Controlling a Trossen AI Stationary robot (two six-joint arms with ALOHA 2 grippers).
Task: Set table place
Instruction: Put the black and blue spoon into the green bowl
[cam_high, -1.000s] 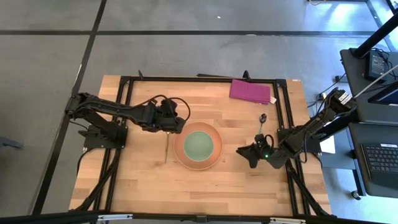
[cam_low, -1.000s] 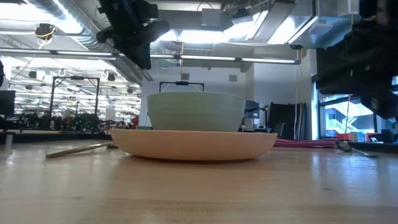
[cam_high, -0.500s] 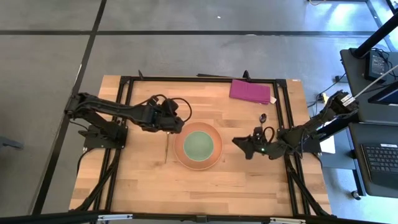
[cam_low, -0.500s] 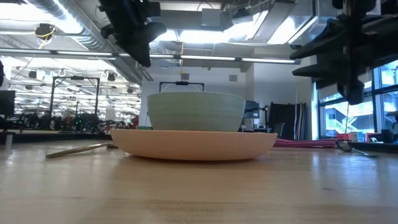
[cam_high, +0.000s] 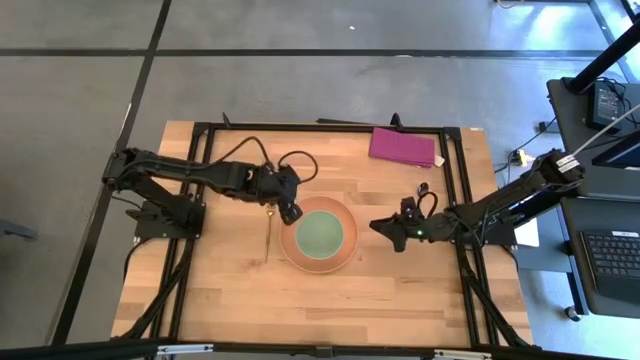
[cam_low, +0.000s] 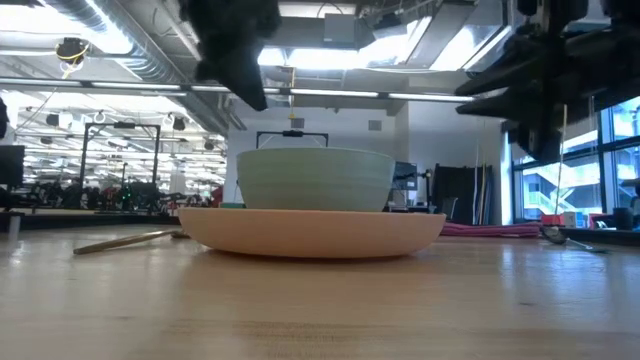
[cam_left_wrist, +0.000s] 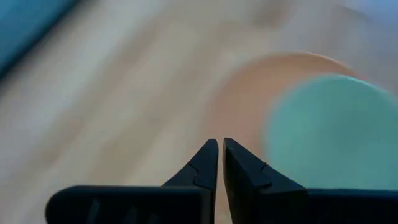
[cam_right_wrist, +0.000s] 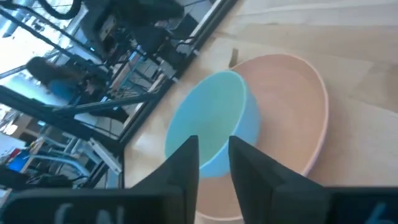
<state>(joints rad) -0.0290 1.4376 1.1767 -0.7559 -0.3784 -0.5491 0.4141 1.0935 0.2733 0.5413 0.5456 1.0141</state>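
Observation:
The round orange plate (cam_high: 340, 258) lies in the middle of the table with the pale green bowl (cam_high: 321, 234) standing on it. The gold fork (cam_high: 269, 236) lies flat just left of the plate. The spoon (cam_high: 423, 189) lies flat at the right, beyond my right arm. My left gripper (cam_high: 292, 211) hovers over the plate's far left rim, shut and empty; its wrist view (cam_left_wrist: 221, 154) shows the closed fingertips. My right gripper (cam_high: 379, 226) hovers just right of the plate, pointing at the bowl (cam_right_wrist: 211, 118), its fingers (cam_right_wrist: 214, 155) apart and empty.
A flat magenta rectangle (cam_high: 403, 147) lies at the table's far right. Black rails (cam_high: 205, 180) run along the table's left, right and far sides. Bare wood (cam_high: 320, 300) lies between the plate and the near edge.
My left gripper has gone toward the table's right, from beside the fork's far end to the plate's far left rim. My right gripper has moved toward the far edge and a little left, closer to the plate. The plate, bowl, fork and spoon have stayed put.

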